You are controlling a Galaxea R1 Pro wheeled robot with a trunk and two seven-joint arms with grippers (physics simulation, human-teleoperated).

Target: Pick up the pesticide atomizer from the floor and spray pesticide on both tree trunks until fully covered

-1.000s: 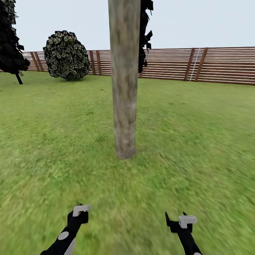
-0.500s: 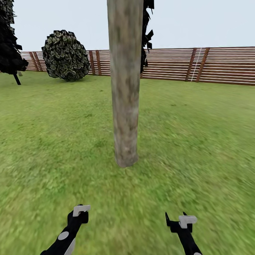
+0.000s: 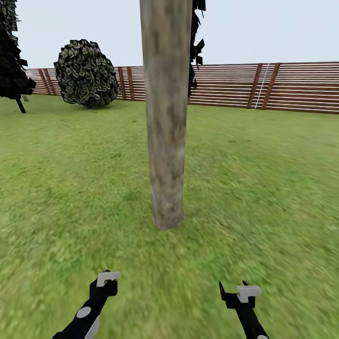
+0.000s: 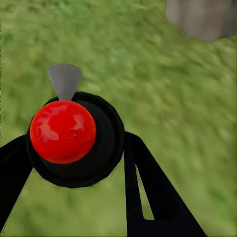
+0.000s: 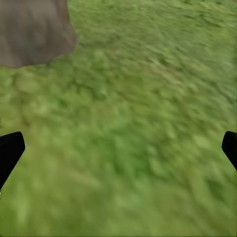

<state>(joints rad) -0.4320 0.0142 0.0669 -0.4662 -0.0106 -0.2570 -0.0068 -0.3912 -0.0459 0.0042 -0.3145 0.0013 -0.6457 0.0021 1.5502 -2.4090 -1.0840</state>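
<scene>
fingers of the left gripper (image 4: 74, 148) are closed around the pesticide atomizer (image 4: 74, 138) – a round black body with a glossy red cap (image 4: 62, 131) and a small grey nozzle (image 4: 64, 80) pointing away beyond the fingertips. one black finger (image 4: 148, 187) presses against the side of the black body; the other sits against its opposite side.

fingers of the right gripper (image 5: 118, 148) are spread wide and hold nothing – in the right wrist view just two dark tips (image 5: 10, 150) show at the edges, with bare grass between them.

largest thing ahead of both pairs of fingers is the floor (image 3: 263, 188), a blurry, mottled green lawn reaching back to a brown slatted fence (image 3: 292, 87). rising from the grass, forward of the fingers and roughly midway between the two grippers, stands the tree trunk (image 3: 165, 117), a thick grey-brown column mottled dull green, leaning slightly, its foot near but apart from the fingertips. its base also shows in the left wrist view (image 4: 202, 19) past the nozzle, and in the right wrist view (image 5: 32, 32) beyond the open fingers.

farther off, beyond the left gripper (image 3: 107, 278) and near the fence, sits a round dark bush (image 3: 87, 73). the right gripper (image 3: 238, 293) hangs low over the grass.
</scene>
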